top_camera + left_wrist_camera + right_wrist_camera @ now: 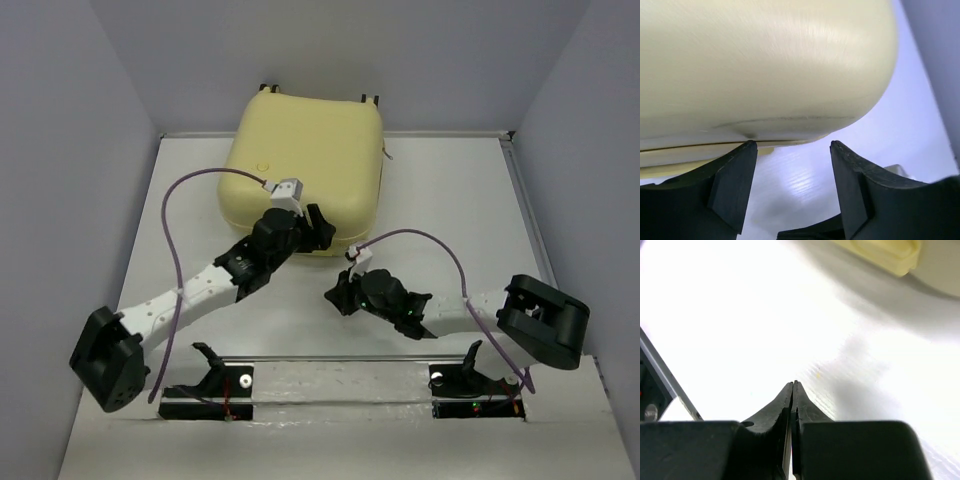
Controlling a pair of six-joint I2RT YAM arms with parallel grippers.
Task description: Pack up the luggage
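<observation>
The pale yellow suitcase (305, 160) lies closed and flat at the back middle of the table, its wheels toward the back wall. My left gripper (318, 228) is open at its near edge; in the left wrist view (794, 145) the shell (765, 65) fills the top and the left fingertip touches or nearly touches its seam. My right gripper (335, 296) is shut and empty, low over the bare table in front of the suitcase. In the right wrist view (794, 384) the shut fingers point at the table, with a corner of the suitcase (880, 252) at the top.
The white table (420, 190) is walled at the left, right and back. Two black mounts (215, 385) (470, 380) sit on a strip at the near edge. Purple cables loop above both arms.
</observation>
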